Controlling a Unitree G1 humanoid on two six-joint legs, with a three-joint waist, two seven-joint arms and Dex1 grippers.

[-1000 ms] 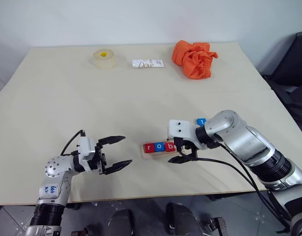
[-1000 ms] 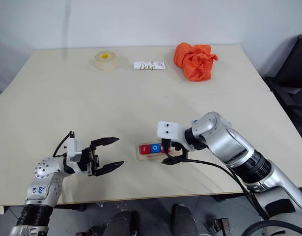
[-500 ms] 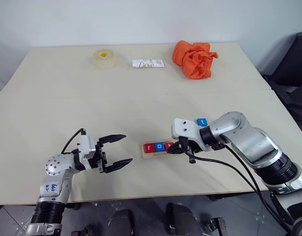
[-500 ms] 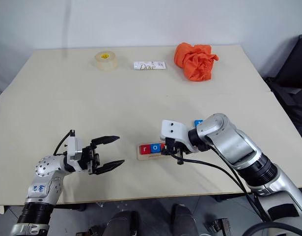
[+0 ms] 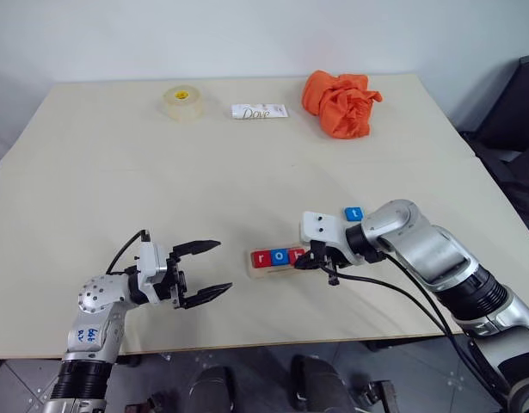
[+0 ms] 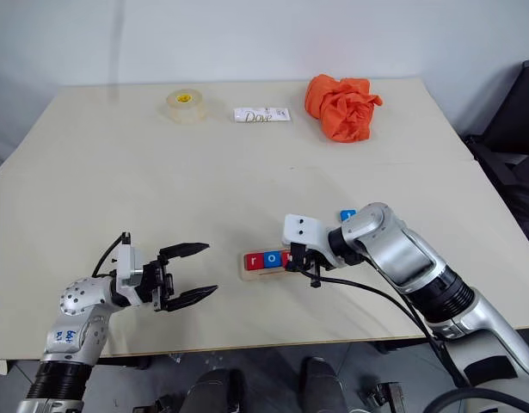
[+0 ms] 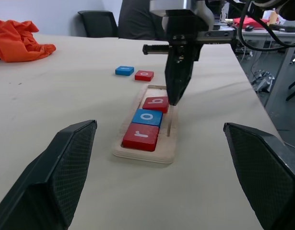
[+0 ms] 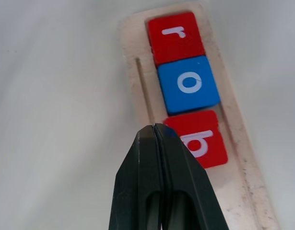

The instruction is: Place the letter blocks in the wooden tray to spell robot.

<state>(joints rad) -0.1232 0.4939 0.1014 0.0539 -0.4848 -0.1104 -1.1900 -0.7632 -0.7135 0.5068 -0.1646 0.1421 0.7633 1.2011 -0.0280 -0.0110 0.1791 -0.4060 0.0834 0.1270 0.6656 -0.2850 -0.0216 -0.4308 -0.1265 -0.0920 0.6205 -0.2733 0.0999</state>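
Observation:
The wooden tray [image 5: 255,268] lies near the table's front edge, holding a red r [image 5: 261,257], a blue o [image 5: 279,255] and a red b [image 7: 156,103] in a row. The b sits slightly askew in the groove. My right gripper [image 8: 154,128] is shut with nothing in it, pointing down, its tip against the side of the b block [image 8: 202,141]. A blue t block [image 5: 353,213] and a red block [image 7: 144,75] lie loose on the table beyond the tray. My left gripper [image 5: 219,267] hovers open and empty to the left of the tray.
At the table's far side are a roll of clear tape [image 5: 183,102], a white Dove wrapper [image 5: 259,111] and a crumpled orange cloth [image 5: 340,103]. A black chair [image 5: 515,112] stands off the right edge. A black cable [image 5: 393,288] trails from my right wrist.
My right gripper has gone from open over the tray to shut, and its tip now rests beside the b block. The left arm has stayed where it was.

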